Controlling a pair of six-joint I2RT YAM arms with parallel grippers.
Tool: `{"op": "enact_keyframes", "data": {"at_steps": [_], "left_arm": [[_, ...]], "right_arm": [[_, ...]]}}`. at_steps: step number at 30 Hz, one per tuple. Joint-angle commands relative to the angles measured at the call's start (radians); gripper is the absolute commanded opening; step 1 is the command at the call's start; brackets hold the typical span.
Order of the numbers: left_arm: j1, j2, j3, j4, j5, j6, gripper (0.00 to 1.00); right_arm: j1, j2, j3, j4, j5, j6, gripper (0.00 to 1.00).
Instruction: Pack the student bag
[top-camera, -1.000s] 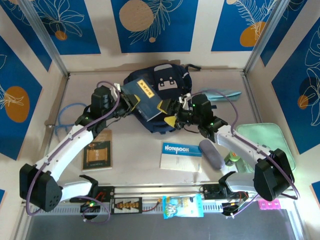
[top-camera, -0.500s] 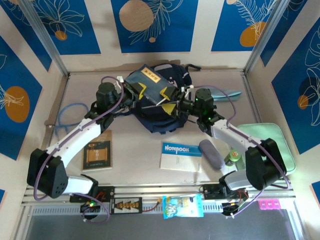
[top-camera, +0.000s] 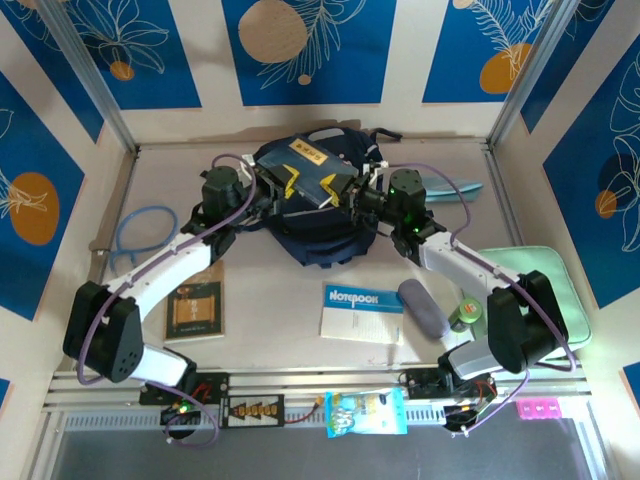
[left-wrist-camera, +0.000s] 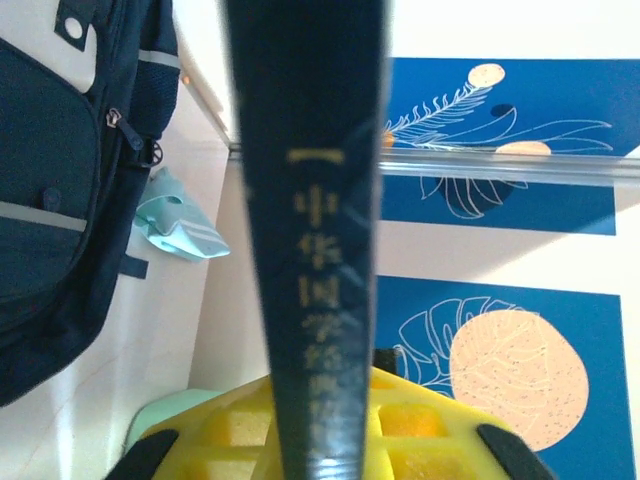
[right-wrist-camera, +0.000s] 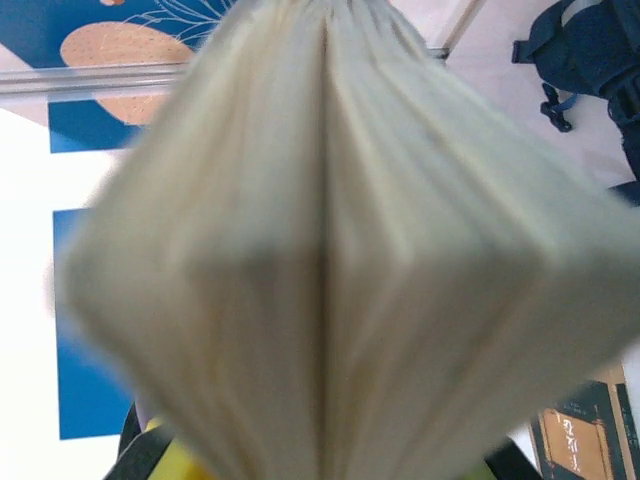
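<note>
Packing looks to be at an early stage. Nearest the arm bases, a snack packet (top-camera: 365, 412) lies on the front rail. Just beyond it on the tabletop (top-camera: 270, 290) are a notebook (top-camera: 363, 312), a grey pouch (top-camera: 422, 307) with a green can (top-camera: 462, 317) beside it, and a brown book (top-camera: 197, 300) over on the left. All of them are outside the bag. A mint-green case (top-camera: 545, 285) lies by the right wall and a blue cable (top-camera: 140, 232) by the left.

Further back, at the far middle, sits the student bag (top-camera: 320, 235). A dark blue book (top-camera: 305, 172) is held over its top. The left claw (top-camera: 262, 192) is pinching the book's spine end. The right claw (top-camera: 352, 200) looks pressed together on its page edge. Whether the bag's mouth is open under the book I cannot tell.

For room, a bare strip of tabletop runs between the bag and the notebook. The bag's far side sits near the back wall, and a teal cloth (top-camera: 445, 188) lies just beside it on the right. The two arms crowd it from both sides, so the easiest way in looks to be straight down.
</note>
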Motion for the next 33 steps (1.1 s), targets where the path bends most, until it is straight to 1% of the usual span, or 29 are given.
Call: {"op": "enact_keyframes", "data": {"at_steps": [1, 2, 4, 5, 7, 8, 9, 10, 12, 13, 15, 18, 21, 23, 24, 26, 30, 32, 33], "left_arm": [[0.008, 0.019, 0.002, 0.077, 0.076, 0.053, 0.33], [0.015, 0.027, 0.000, 0.060, 0.094, 0.097, 0.44], [0.027, 0.043, 0.012, -0.027, 0.131, 0.233, 0.62], [0.030, 0.048, 0.028, -0.110, 0.138, 0.344, 0.71], [0.025, 0.058, 0.093, -0.365, 0.096, 0.567, 0.84], [0.019, 0.068, 0.133, -0.494, 0.058, 0.681, 0.89], [0.012, 0.082, 0.165, -0.587, 0.028, 0.782, 0.91], [0.008, 0.097, 0.190, -0.645, 0.009, 0.853, 0.95], [0.001, 0.143, 0.253, -0.729, 0.021, 1.014, 0.99], [-0.006, 0.164, 0.278, -0.761, 0.014, 1.066, 1.00], [-0.027, 0.218, 0.336, -0.818, -0.013, 1.236, 1.00], [-0.063, 0.294, 0.413, -0.875, -0.089, 1.458, 1.00], [-0.092, 0.378, 0.509, -0.945, -0.148, 1.609, 1.00], [-0.109, 0.429, 0.564, -0.978, -0.168, 1.690, 1.00], [-0.117, 0.456, 0.594, -0.999, -0.173, 1.729, 0.98], [-0.133, 0.512, 0.654, -1.049, -0.187, 1.814, 0.89], [-0.175, 0.639, 0.800, -1.189, -0.304, 1.963, 0.69], [-0.182, 0.683, 0.845, -1.211, -0.349, 1.997, 0.63], [-0.181, 0.703, 0.864, -1.213, -0.364, 2.006, 0.62]], "right_arm": [[-0.024, -0.016, 0.048, -0.154, 0.036, -0.119, 0.00], [-0.036, -0.021, 0.054, -0.182, 0.038, -0.149, 0.00], [-0.064, -0.033, 0.062, -0.240, 0.041, -0.212, 0.00], [-0.081, -0.043, 0.065, -0.273, 0.045, -0.253, 0.00], [-0.117, -0.066, 0.071, -0.343, 0.056, -0.326, 0.00], [-0.138, -0.076, 0.075, -0.386, 0.068, -0.362, 0.00], [-0.158, -0.092, 0.076, -0.415, 0.082, -0.396, 0.00], [-0.177, -0.103, 0.075, -0.444, 0.092, -0.419, 0.00], [-0.218, -0.127, 0.070, -0.494, 0.110, -0.465, 0.00], [-0.232, -0.134, 0.068, -0.511, 0.115, -0.484, 0.00], [-0.262, -0.151, 0.065, -0.559, 0.128, -0.519, 0.00], [-0.310, -0.166, 0.054, -0.607, 0.109, -0.533, 0.00], [-0.365, -0.186, 0.036, -0.638, 0.060, -0.515, 0.00], [-0.385, -0.212, 0.024, -0.667, 0.067, -0.515, 0.00], [-0.395, -0.227, 0.016, -0.679, 0.074, -0.517, 0.00], [-0.409, -0.251, 0.002, -0.690, 0.074, -0.523, 0.00], [-0.428, -0.287, -0.016, -0.721, 0.075, -0.523, 0.00], [-0.435, -0.298, -0.021, -0.731, 0.073, -0.521, 0.00], [-0.438, -0.303, -0.025, -0.735, 0.072, -0.518, 0.00]]}}
